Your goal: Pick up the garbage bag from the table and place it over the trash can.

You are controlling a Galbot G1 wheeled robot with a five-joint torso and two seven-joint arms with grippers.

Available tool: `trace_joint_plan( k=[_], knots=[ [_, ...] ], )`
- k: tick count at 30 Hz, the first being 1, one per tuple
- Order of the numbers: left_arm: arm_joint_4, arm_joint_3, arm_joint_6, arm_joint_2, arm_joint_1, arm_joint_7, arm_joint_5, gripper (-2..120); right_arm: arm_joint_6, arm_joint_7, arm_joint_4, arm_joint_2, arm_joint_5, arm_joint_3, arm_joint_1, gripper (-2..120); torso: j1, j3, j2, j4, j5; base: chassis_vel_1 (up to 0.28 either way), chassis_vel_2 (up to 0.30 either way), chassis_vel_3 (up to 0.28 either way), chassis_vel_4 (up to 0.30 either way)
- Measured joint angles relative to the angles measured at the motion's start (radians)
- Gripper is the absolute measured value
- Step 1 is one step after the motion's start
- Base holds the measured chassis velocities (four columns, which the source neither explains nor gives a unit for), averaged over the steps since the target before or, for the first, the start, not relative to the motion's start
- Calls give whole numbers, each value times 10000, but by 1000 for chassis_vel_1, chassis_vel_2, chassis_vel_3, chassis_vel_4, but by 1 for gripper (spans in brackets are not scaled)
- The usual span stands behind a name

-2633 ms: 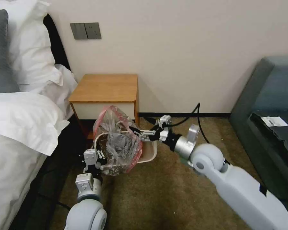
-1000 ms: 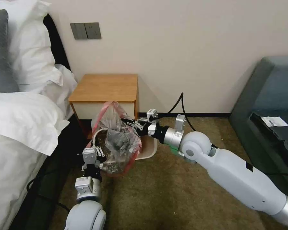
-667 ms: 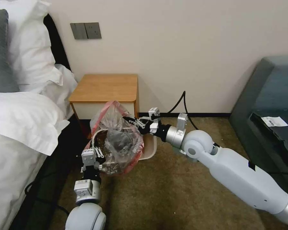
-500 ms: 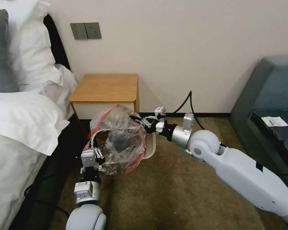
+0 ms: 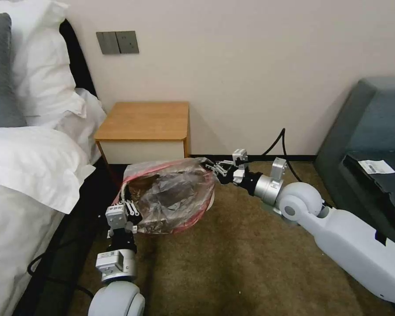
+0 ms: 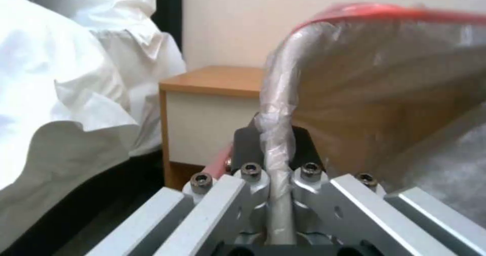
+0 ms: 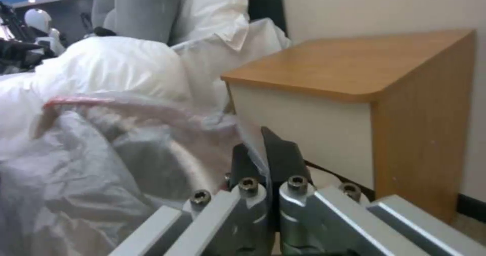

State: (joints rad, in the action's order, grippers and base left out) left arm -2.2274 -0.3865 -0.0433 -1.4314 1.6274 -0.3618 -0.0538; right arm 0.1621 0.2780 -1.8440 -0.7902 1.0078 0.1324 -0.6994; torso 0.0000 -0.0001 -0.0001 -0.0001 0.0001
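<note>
The garbage bag (image 5: 175, 197), crinkled grey plastic with a red rim band, is stretched wide and low over the carpet in front of the table (image 5: 145, 120). My left gripper (image 5: 128, 205) is shut on the bag's near-left rim; in the left wrist view that rim is a twisted strand pinched in the left gripper (image 6: 273, 149). My right gripper (image 5: 208, 166) is shut on the far-right rim, and the right wrist view shows thin plastic caught in the right gripper (image 7: 263, 153) beside the table (image 7: 364, 62). The trash can is hidden beneath the spread bag.
A bed with white bedding (image 5: 26, 166) lies close on the left. A dark sofa (image 5: 373, 145) stands at the right. A black cable (image 5: 278, 140) loops behind my right wrist by the wall. Open carpet (image 5: 232, 263) lies in front.
My right gripper has drawn the bag's rim to the right, spreading the bunched, upright bag wide and flat. The left gripper has risen slightly, still holding its rim.
</note>
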Motion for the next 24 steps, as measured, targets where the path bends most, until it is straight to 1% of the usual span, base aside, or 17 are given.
trace_joint_plan(
  k=[3, 5, 10, 11, 14, 15, 18, 19, 22, 23, 24],
  knots=[
    [-161, -4, 149, 62, 17, 10, -302, 0, -45, 58, 68, 46, -33, -153, -105, 0, 0, 0, 1, 0, 0, 0, 0, 0, 0],
    [-167, -5, 155, 65, 17, 10, -316, 0, -47, 61, 70, 49, -35, -161, -113, 0, 0, 0, 0, 0, 0, 0, 0, 0, 0],
    [-510, -10, 569, 117, -13, -3, -1006, 0, -117, 133, 100, 55, -183, -304, -373, 0, 0, 0, 0, 0, -1, 0, 0, 0, 0],
    [-510, -10, 569, 117, -13, -3, -1006, 0, -117, 133, 100, 55, -183, -304, -373, 0, 0, 0, 0, 0, -1, 0, 0, 0, 0],
    [-786, 2, 849, 94, -43, -106, -1502, 0, -178, 210, 176, -1, -322, -391, -625, 0, 0, 0, 0, 1, -1, 0, 0, 0, 0],
    [-786, 2, 849, 94, -43, -106, -1502, 0, -178, 210, 176, -1, -322, -391, -625, 0, 0, 0, 0, 1, -1, 0, 0, 0, 0],
    [-1283, -2, 1507, 75, -224, -443, -2824, 0, -293, 288, 325, -61, -506, -449, -825, 0, 0, 0, 0, 2, -1, 0, 0, 0, 0],
    [-1283, -2, 1507, 75, -224, -443, -2824, 0, -293, 288, 325, -61, -506, -449, -825, 0, 0, 0, 0, 2, -1, 0, 0, 0, 0],
    [-1467, -17, 1881, 30, -436, -781, -3649, 1, -360, 311, 272, -112, -651, -492, -1005, 0, 0, 1, 0, 1, -1, 0, 0, 0, 0],
    [-1467, -17, 1881, 30, -436, -781, -3649, 1, -360, 311, 272, -112, -651, -492, -1005, 0, 0, 1, 0, 1, -1, 0, 0, 0, 0],
    [-1585, -36, 2103, 12, -531, -969, -4110, 1, -393, 309, 194, -130, -699, -501, -1070, 0, 0, 0, 1, 2, 0, 0, 0, 0, 0]
  ],
)
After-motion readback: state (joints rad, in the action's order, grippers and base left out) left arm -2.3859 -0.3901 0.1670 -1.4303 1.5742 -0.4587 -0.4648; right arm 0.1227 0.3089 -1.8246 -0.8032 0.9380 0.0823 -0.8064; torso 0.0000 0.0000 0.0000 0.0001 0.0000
